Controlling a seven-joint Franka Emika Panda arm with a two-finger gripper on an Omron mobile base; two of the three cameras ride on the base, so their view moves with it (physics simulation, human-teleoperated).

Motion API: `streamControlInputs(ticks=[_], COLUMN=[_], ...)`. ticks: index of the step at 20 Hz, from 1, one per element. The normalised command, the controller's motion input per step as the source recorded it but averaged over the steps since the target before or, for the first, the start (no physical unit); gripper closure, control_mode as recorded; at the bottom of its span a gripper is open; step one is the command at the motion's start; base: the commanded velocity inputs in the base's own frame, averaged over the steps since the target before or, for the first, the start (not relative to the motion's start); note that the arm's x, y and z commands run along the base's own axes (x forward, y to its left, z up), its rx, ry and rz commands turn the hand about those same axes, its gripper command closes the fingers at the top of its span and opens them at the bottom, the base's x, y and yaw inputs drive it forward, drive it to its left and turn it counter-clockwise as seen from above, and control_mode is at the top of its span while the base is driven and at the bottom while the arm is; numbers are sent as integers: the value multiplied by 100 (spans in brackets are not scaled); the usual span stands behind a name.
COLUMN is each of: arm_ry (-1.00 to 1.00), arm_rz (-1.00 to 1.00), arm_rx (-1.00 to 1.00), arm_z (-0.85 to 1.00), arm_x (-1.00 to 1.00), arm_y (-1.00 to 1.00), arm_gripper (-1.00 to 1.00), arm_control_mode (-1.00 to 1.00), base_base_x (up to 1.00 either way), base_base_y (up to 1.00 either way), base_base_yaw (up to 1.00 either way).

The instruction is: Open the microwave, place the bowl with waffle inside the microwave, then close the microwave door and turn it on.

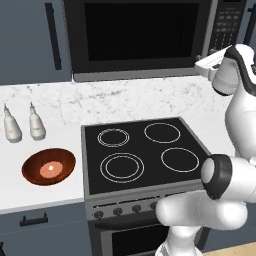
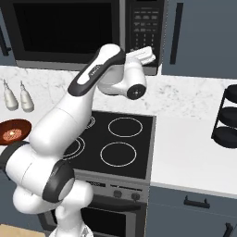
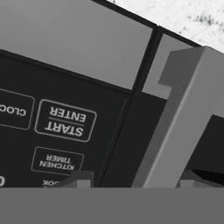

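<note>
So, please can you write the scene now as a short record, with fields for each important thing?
microwave: above the stove, door shut
gripper: close to the microwave's keypad, a grey handle bar between its tips, grip not clear
handle bar: beside the START ENTER button
bowl: on the counter left of the stove
waffle: inside the bowl
two bottles: behind the bowl

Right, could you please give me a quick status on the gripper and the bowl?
Gripper at microwave keypad edge, fingers straddling the door handle. Door shut. Bowl with waffle on counter, untouched. Nothing blocking.
</note>
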Motion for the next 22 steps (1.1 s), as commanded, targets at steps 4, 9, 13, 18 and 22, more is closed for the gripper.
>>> streamControlInputs(ticks=[4, 9, 13, 18, 22], arm_ry=[0, 0, -6, -15, -6], arm_rz=[0, 5, 26, 39, 32], arm_rx=[0, -7, -19, -18, -19], arm_z=[-7, -18, -9, 0, -1], arm_x=[23, -15, -81, -100, -100], arm_y=[0, 26, 16, 0, 0], arm_gripper=[100, 100, 100, 100, 100], arm_control_mode=[-100, -100, -100, -100, -100], base_base_x=[0, 0, 0, 0, 0], base_base_y=[0, 0, 0, 0, 0], base_base_yaw=[0, 0, 0, 0, 0])
